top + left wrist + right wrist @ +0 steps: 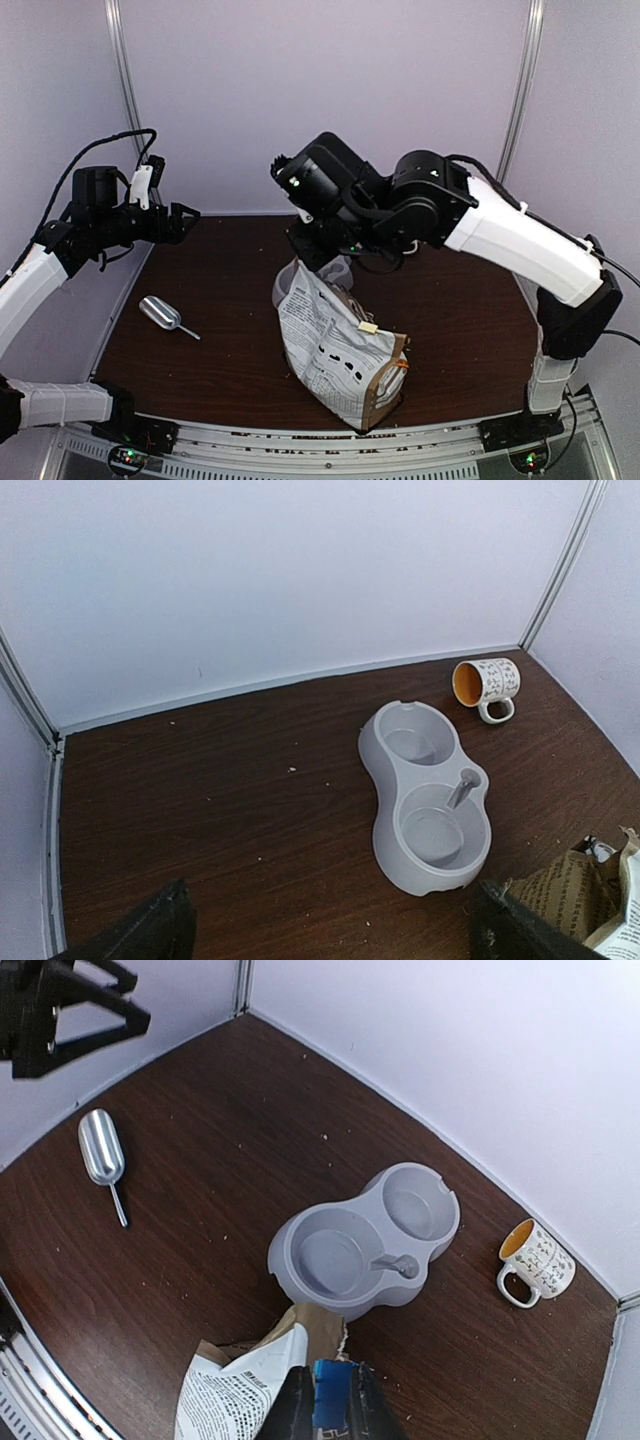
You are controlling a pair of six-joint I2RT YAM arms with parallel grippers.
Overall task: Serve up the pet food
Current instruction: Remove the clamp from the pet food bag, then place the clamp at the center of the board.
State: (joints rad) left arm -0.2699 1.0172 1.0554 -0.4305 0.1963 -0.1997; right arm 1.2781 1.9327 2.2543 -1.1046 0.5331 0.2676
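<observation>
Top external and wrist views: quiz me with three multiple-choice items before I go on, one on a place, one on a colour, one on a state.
1. Where is the silver metal scoop?
A) on the brown table, on the left arm's side of the printed paper bag
B) inside the bag
C) held in the air

2. What colour is the inside of the patterned white mug?
A) blue
B) orange-yellow
C) green

3. How is the left gripper?
A) shut on the scoop
B) shut on the bag
C) open, empty

Answers:
1 A, it lies alone on the wood.
2 B, the left wrist view looks into its mouth.
3 C, its fingers stand wide apart with nothing between.
</observation>
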